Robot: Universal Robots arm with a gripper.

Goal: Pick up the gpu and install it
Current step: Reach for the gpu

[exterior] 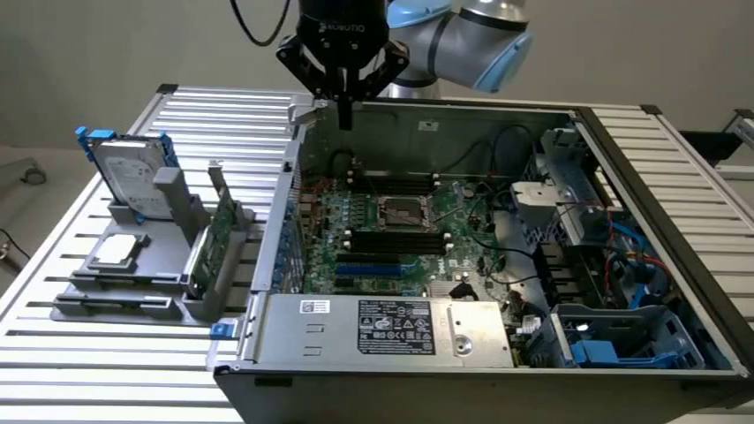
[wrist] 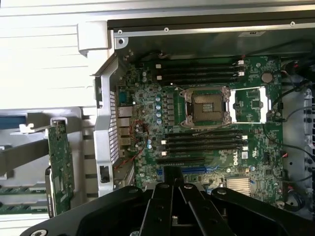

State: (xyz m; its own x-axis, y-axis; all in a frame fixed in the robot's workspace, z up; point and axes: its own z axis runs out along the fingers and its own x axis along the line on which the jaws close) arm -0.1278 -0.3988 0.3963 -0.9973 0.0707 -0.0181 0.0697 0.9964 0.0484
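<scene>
The gpu (exterior: 207, 246) stands on edge in a grey holder (exterior: 229, 265) on the slatted table, at the exterior view's left of the open computer case; its green board (wrist: 60, 167) faces the wrist camera. My gripper (exterior: 345, 117) hangs high above the motherboard, well away from the gpu and holding nothing. Its black fingers (wrist: 165, 196) are pressed together, shut, and point down over the motherboard (wrist: 206, 147). The blue card slots (exterior: 374, 265) on the board lie bare.
The open case (exterior: 659, 203) holds cables, a drive cage and a power supply (exterior: 389, 327) along its front. A silver hard drive in a blue frame (exterior: 127, 172) and a small square chip (exterior: 118, 252) sit in the same rack as the gpu.
</scene>
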